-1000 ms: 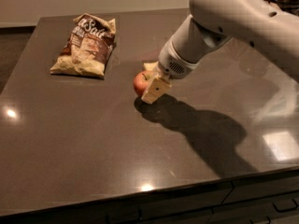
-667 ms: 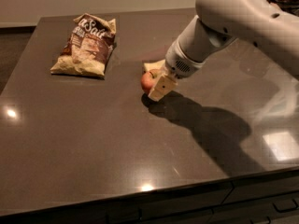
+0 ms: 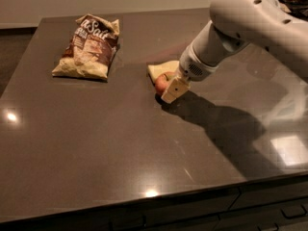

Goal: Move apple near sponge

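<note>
The tool (image 3: 166, 93) is low over the table (image 3: 96, 148), opening to release the apple (image 3: 160, 83), whose red side shows just left of the near cream finger (image 3: 173, 88). The sponge (image 3: 161, 70) lies right behind the tool, touching or almost touching the apple. A brown-and-cream chip bag (image 3: 89, 47) lies well off to the tool's left, farther back on the table.

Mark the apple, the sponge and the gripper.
apple (image 3: 160, 83): camera view, on its red left side.
sponge (image 3: 160, 69): camera view, on the pale corner showing behind the apple.
gripper (image 3: 168, 93): camera view, at its cream fingertip, against the apple's right side.
</note>
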Action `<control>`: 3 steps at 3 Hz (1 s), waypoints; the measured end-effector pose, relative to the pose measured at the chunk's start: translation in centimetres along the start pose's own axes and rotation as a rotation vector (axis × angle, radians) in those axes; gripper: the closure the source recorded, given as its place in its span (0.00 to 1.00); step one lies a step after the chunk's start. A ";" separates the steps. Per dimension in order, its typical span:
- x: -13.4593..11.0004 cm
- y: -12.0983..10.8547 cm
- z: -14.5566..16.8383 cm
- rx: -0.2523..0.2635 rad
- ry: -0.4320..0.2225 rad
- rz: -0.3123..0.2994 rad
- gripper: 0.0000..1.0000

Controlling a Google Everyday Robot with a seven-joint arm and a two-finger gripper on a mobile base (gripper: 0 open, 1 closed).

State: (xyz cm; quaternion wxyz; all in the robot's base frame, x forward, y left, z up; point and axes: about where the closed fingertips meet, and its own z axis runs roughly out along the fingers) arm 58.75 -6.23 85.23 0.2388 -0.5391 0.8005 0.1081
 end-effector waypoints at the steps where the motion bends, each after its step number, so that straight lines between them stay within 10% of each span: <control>1: 0.7 -0.4 0.0 -0.003 -0.003 0.022 0.12; 3: 0.7 -0.4 0.2 -0.006 -0.002 0.020 0.00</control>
